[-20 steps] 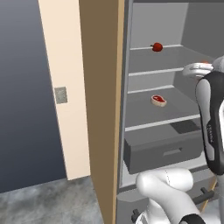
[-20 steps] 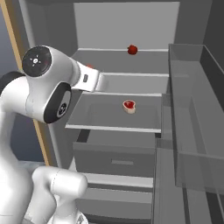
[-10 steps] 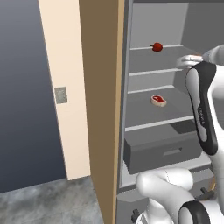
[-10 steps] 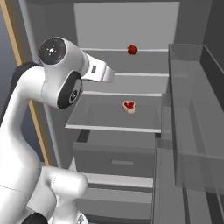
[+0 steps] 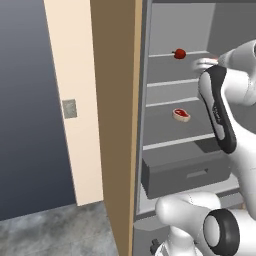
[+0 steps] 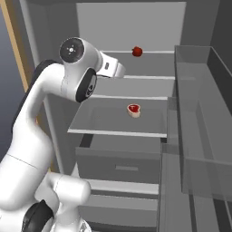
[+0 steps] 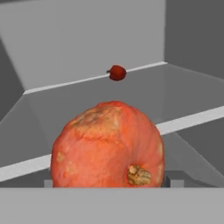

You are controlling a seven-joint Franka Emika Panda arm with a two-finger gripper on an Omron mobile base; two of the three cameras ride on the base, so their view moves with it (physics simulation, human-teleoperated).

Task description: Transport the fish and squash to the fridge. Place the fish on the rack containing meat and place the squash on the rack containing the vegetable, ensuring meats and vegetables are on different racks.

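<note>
Now gripper [image 7: 107, 186] clamps squash [image 7: 107, 146], frame bottom | ease it onto the rack beside vegetable [image 7: 116, 72], upper centre | keep clear of meat [image 6: 133, 110]

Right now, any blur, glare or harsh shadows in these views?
Hand view: the squash looms large and soft-edged; the vegetable behind is small but legible. Left base view: flat even light, no glare; the meat looks slightly pixelated. Right base view: the translucent fridge door bins wash grey over what lies behind; shadows faint.
</note>
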